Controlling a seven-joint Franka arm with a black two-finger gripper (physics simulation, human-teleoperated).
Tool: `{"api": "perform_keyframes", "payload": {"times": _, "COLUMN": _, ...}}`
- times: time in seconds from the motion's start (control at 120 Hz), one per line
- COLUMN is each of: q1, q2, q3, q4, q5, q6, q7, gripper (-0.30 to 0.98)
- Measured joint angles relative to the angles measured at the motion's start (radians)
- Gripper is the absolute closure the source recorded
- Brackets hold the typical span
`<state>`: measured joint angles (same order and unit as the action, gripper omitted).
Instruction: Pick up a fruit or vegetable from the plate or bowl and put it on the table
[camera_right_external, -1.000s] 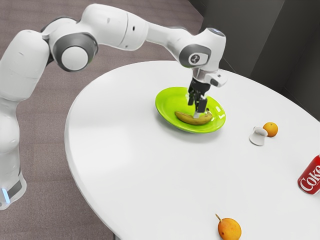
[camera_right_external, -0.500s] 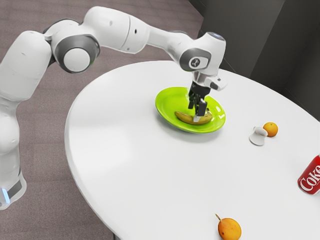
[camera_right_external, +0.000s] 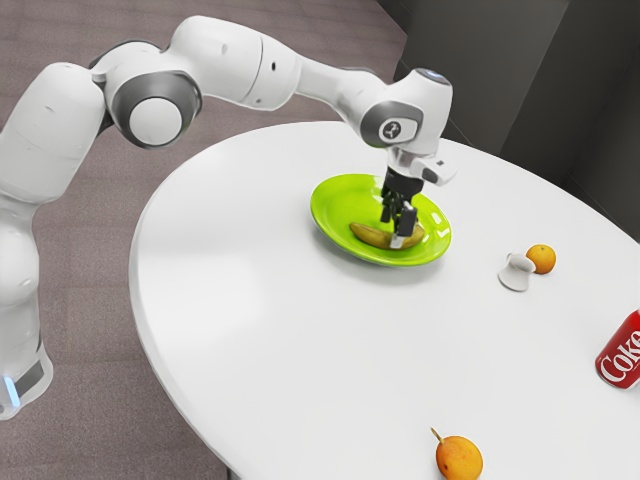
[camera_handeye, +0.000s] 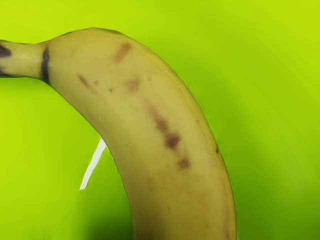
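Exterior view: on the plate (camera_right_external: 336, 238), toward its near edge, the banana (camera_right_external: 371, 236) lies lengthwise across the open jaws of the gripper (camera_right_external: 393, 230)

The banana (camera_handeye: 165, 100) is showing yellow skin, with brown blotches running along its side and a dark band crossing its neck. The plate (camera_right_external: 335, 208) is displaying lime green with white highlights. The surface (camera_right_external: 300, 350) is appearing white. The can (camera_right_external: 620, 354) is bearing white lettering on red. The stalked fruit (camera_right_external: 459, 459) is showing dark specks on orange; the gripper (camera_right_external: 396, 232) is presenting mostly black.
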<state>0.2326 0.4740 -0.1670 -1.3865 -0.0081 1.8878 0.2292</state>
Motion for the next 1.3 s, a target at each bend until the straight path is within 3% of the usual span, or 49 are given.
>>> {"api": "perform_keyframes", "payload": {"times": 0.25, "q1": 0.005, "q2": 0.011, "q3": 0.001, "q4": -0.001, "q5": -0.002, "q6": 0.008, "q7": 0.006, "gripper": 0.01}}
{"api": "perform_keyframes", "payload": {"times": 0.458, "q1": 0.007, "q2": 0.019, "q3": 0.003, "q4": -0.001, "q5": -0.026, "q6": 0.025, "q7": 0.009, "gripper": 0.40}}
{"api": "perform_keyframes", "payload": {"times": 0.525, "q1": 0.007, "q2": 0.019, "q3": 0.003, "q4": -0.002, "q5": -0.027, "q6": 0.029, "q7": 0.009, "gripper": 0.46}}
{"api": "perform_keyframes", "payload": {"times": 0.817, "q1": 0.007, "q2": 0.007, "q3": 0.000, "q4": 0.068, "q5": -0.006, "q6": 0.034, "q7": 0.011, "gripper": 0.50}}
{"api": "perform_keyframes", "payload": {"times": 1.025, "q1": -0.063, "q2": -0.003, "q3": -0.160, "q4": 0.211, "q5": 0.040, "q6": 0.019, "q7": 0.011, "gripper": 0.49}}
{"api": "perform_keyframes", "payload": {"times": 1.175, "q1": -0.166, "q2": 0.003, "q3": -0.217, "q4": 0.194, "q5": 0.046, "q6": 0.024, "q7": 0.004, "gripper": 0.48}}
{"api": "perform_keyframes", "payload": {"times": 1.3, "q1": -0.176, "q2": 0.020, "q3": -0.216, "q4": 0.069, "q5": 0.018, "q6": 0.058, "q7": -0.002, "gripper": 0.50}}
